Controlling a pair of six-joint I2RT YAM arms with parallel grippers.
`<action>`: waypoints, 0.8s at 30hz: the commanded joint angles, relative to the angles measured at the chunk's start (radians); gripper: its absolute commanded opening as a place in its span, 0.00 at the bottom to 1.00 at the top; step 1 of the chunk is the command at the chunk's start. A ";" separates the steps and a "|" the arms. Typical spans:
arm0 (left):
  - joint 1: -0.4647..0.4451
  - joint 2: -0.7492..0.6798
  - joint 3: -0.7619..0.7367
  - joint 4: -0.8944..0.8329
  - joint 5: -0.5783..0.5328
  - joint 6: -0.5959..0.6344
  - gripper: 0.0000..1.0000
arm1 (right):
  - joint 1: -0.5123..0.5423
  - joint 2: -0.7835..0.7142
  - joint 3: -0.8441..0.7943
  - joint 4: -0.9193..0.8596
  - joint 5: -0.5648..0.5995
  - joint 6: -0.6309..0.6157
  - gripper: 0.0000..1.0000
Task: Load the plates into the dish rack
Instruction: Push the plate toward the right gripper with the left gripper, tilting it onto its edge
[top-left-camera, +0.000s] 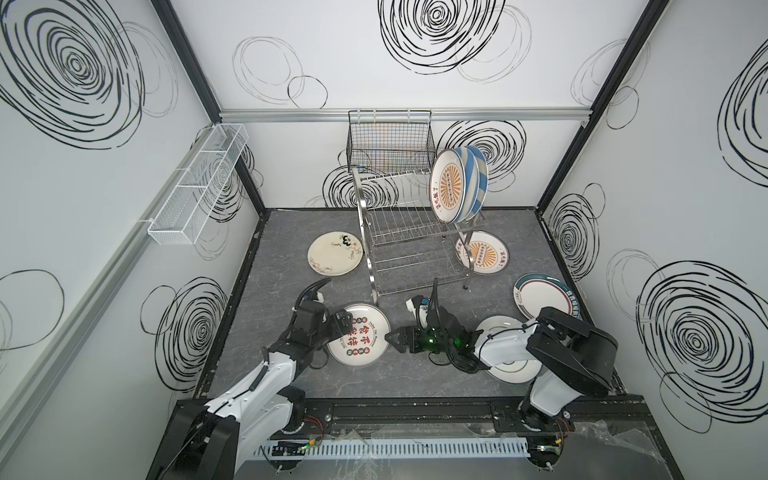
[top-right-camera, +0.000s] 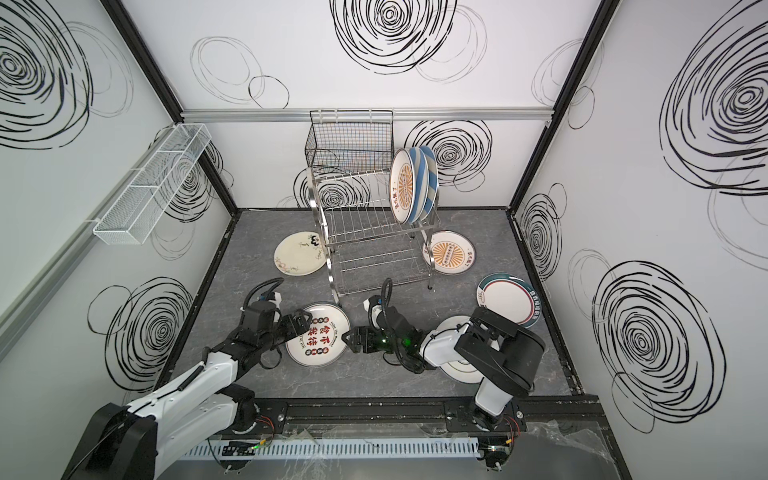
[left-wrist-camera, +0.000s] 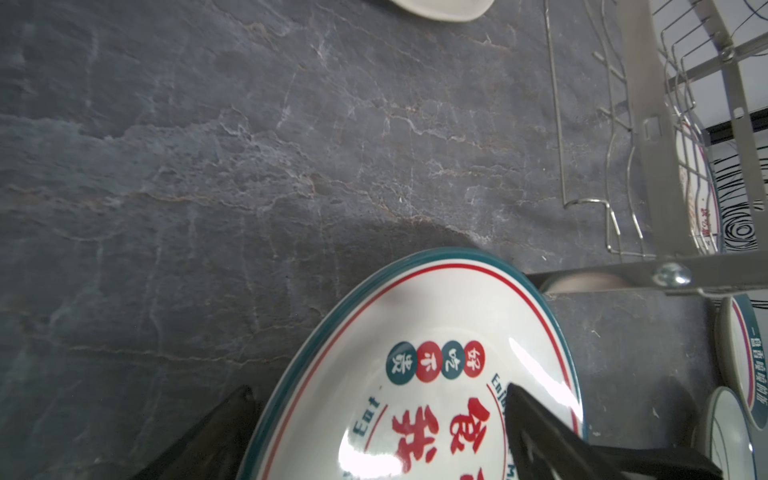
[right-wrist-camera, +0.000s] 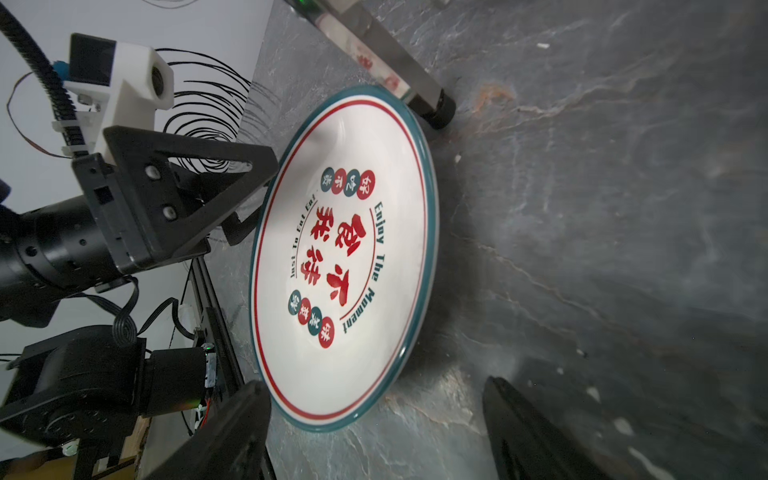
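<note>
The red-lettered plate (top-left-camera: 368, 330) lay on the surface (top-left-camera: 291, 299) just in front of the dish rack (top-left-camera: 399, 232), whose top tier held three upright plates (top-left-camera: 451, 187) at its right end. The left gripper (top-left-camera: 347, 322) straddled the plate's rim, one finger outside it and one over its face; it was open, not pinching. The right gripper (top-left-camera: 394, 337), spread and empty, pointed at the opposite edge.

Teal-rimmed plate (right-wrist-camera: 353, 137) tilted on tabletop (right-wrist-camera: 582, 208); left pincer (right-wrist-camera: 254, 198) wide open, straddling its rim; right pincer (right-wrist-camera: 376, 384) spread wide.
</note>
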 joint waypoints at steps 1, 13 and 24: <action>0.002 -0.035 -0.006 0.020 0.006 0.016 0.96 | 0.005 0.047 0.039 0.051 -0.014 -0.005 0.84; -0.015 -0.090 -0.048 -0.010 0.017 0.038 0.96 | -0.001 0.198 0.113 0.111 -0.059 0.037 0.77; -0.148 -0.137 -0.082 -0.016 -0.010 -0.012 0.96 | -0.002 0.232 0.119 0.128 -0.070 0.068 0.48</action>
